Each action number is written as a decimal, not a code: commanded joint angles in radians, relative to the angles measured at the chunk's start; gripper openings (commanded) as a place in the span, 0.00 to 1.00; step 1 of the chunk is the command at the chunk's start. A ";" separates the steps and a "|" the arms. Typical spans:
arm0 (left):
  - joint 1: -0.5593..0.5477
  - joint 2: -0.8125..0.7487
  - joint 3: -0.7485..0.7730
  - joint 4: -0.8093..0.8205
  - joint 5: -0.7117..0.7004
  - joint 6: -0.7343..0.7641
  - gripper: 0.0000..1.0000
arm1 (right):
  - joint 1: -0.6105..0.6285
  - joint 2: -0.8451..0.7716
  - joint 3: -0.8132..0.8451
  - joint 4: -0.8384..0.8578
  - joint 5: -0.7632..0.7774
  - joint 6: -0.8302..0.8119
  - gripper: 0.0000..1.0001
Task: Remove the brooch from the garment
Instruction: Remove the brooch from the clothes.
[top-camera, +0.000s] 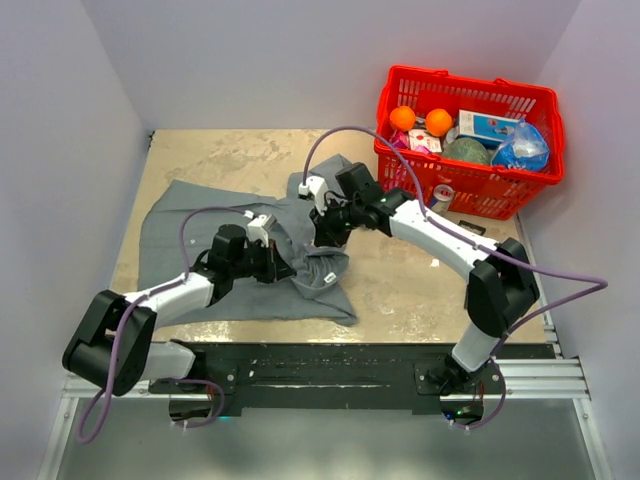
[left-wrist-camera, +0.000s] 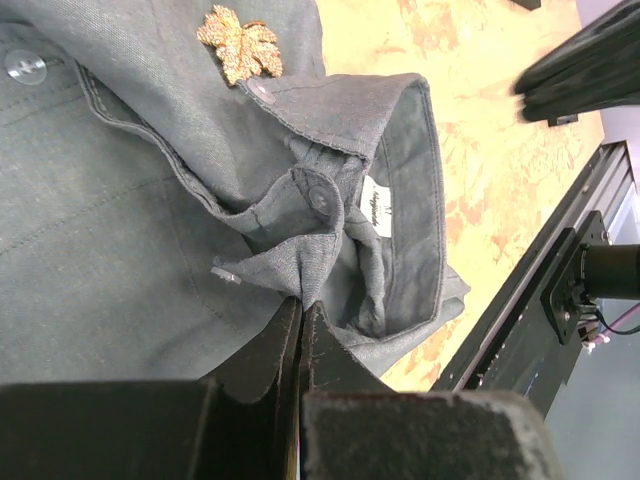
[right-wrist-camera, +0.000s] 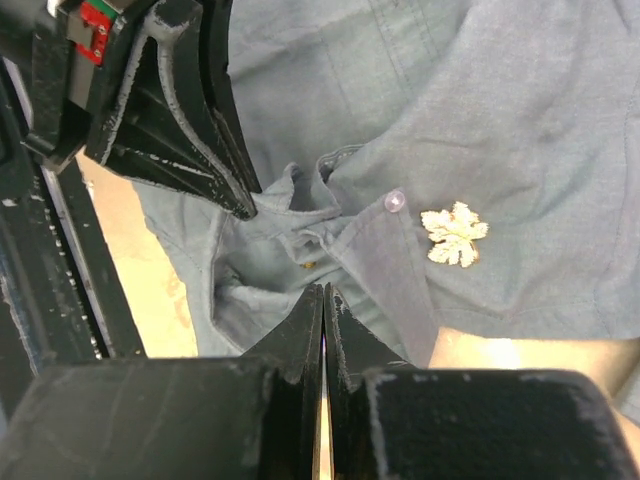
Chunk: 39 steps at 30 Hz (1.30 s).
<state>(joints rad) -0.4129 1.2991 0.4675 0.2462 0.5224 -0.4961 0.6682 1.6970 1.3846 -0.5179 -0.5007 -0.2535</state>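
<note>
The grey shirt (top-camera: 200, 240) lies spread on the table, bunched at its collar. A gold leaf-shaped brooch (left-wrist-camera: 240, 45) is pinned on it near the collar edge, and it also shows in the right wrist view (right-wrist-camera: 455, 235). In the top view the arms hide it. My left gripper (left-wrist-camera: 300, 302) is shut on a fold of the shirt's button band below the collar (left-wrist-camera: 400, 200). My right gripper (right-wrist-camera: 323, 292) is shut and empty, just above the collar, left of and below the brooch. The two grippers sit close together over the collar (top-camera: 325, 270).
A red plastic basket (top-camera: 480, 195) stands at the back right, holding two oranges (top-camera: 402, 118), a box and other goods. A small black object (top-camera: 470, 227) lies in front of it. The black mounting rail (top-camera: 350, 365) runs along the near edge.
</note>
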 joint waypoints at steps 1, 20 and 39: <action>-0.012 0.034 -0.013 0.058 0.008 -0.002 0.00 | 0.056 0.003 -0.080 0.097 0.014 -0.032 0.00; 0.008 0.128 0.063 -0.068 -0.079 0.010 0.00 | 0.202 0.138 -0.157 0.219 0.209 -0.119 0.19; 0.002 0.084 0.040 -0.065 -0.050 0.048 0.00 | 0.203 0.092 -0.219 0.148 0.248 -0.345 0.26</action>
<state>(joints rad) -0.4126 1.3823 0.4995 0.1139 0.4255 -0.4747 0.8703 1.8824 1.2007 -0.3496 -0.2230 -0.4744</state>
